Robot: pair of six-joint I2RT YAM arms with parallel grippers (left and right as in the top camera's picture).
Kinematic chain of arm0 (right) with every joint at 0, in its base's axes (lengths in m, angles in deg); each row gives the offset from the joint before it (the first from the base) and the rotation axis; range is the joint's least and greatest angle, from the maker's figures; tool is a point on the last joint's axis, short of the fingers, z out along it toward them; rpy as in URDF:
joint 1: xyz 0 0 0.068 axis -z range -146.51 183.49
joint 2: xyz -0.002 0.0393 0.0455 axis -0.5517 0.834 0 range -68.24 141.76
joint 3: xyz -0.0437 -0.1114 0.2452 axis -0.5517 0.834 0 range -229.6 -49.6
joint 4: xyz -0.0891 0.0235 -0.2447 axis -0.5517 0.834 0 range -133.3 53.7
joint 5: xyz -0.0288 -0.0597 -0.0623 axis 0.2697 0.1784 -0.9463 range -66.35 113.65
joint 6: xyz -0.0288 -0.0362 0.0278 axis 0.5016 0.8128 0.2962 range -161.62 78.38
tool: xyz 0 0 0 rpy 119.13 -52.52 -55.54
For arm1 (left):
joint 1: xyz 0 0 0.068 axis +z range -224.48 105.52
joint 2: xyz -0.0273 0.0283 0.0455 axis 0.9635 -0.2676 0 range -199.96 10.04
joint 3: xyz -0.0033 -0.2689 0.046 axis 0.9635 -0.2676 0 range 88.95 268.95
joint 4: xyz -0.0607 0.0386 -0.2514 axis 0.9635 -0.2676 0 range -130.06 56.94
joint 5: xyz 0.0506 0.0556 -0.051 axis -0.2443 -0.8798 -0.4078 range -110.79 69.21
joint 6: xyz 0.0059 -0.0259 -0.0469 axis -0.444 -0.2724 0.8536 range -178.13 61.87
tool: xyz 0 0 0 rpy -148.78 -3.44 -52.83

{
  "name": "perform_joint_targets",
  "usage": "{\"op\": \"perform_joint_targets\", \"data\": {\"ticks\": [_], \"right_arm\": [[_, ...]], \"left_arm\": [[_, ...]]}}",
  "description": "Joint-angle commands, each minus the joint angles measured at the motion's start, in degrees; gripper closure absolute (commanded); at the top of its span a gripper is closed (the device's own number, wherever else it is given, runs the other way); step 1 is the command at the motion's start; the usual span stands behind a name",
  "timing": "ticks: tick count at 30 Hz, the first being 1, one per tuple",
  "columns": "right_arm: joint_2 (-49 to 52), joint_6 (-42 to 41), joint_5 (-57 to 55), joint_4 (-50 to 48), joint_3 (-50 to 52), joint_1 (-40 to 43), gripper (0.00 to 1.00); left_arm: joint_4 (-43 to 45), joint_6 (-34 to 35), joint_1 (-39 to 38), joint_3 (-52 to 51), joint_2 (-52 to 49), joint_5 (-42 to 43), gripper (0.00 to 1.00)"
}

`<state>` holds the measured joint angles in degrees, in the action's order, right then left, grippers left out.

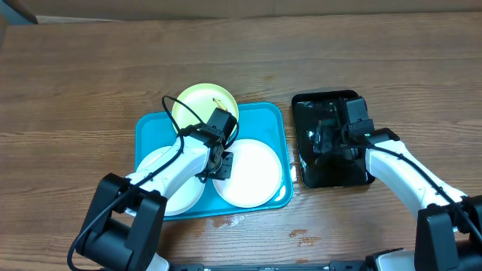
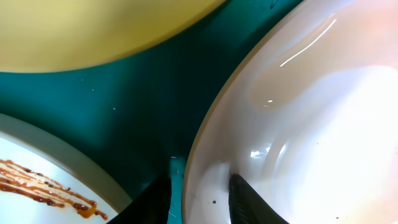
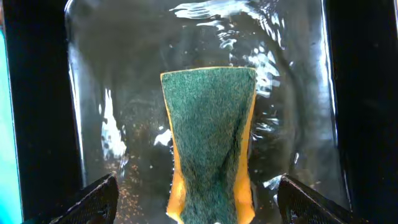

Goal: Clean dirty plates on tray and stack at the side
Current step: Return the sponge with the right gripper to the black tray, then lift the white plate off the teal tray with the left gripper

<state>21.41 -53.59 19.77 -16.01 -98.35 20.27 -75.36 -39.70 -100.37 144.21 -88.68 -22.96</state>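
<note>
— What is at the left of the worktop (image 1: 68, 83)?

— The turquoise tray (image 1: 143, 128) is there, and all three plates are in it. The left white plate (image 1: 184, 197) sits in the near left corner, partly under the left arm. The left wrist view shows a brown squiggly smear (image 2: 43, 183) on it. The yellow-green plate (image 1: 197, 105) is at the far side, and its far edge goes over the tray rim. It also carries a small dark mark. The right white plate (image 1: 252, 175) fills the right half of the tray. It looks almost clean, with only a few dark specks near its rim.

— And the left claw (image 1: 222, 162)?

— It is low over the tray, at the left edge of the right white plate. One finger (image 2: 152, 202) is outside the rim and the other finger (image 2: 249, 202) is inside the plate, so the rim passes between them. A thin strip of tray shows beside the outer finger. Whether the claw really presses the plate, I cannot tell.

— What is further right?

— The black tray (image 1: 301, 105) stands just beside the turquoise one, and it has water in it. A sponge (image 3: 208, 137), green on top and yellow below, lies in the water. The right claw (image 3: 199, 199) hovers over it, spread wide. The sponge is between the fingers, with a gap on each side.
</note>
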Motion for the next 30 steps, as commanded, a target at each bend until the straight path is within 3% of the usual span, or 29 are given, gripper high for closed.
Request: {"op": "perform_joint_targets", "data": {"ticks": [1, 5, 8, 13, 20, 30], "right_arm": [[0.17, -0.09, -0.79, -0.44, -1.38, 0.22, 0.19], [0.17, -0.11, -0.79, -0.48, -0.24, 0.22, 0.21], [0.17, -0.09, -0.81, -0.50, -0.07, 0.22, 0.25], [0.15, -0.11, 2.12, 1.60, -2.64, 0.28, 0.22], [0.15, -1.36, 5.49, 13.35, -12.26, 2.34, 0.21], [0.15, -1.81, 9.86, 22.27, -16.96, 7.50, 0.22]], "left_arm": [[0.44, -0.66, -0.07, -0.96, -0.94, -0.83, 0.70], [1.29, -0.66, -0.07, -1.70, -0.94, -0.98, 0.76], [1.14, -0.85, -0.07, -1.49, -0.94, -1.01, 0.96], [-2.03, -1.53, 0.04, 2.73, -0.92, -1.05, 0.96], [-7.74, -1.53, 0.02, 10.03, -0.92, -5.55, 0.96], [-8.46, -1.53, 0.04, 13.55, -0.92, -5.99, 0.96]]}}
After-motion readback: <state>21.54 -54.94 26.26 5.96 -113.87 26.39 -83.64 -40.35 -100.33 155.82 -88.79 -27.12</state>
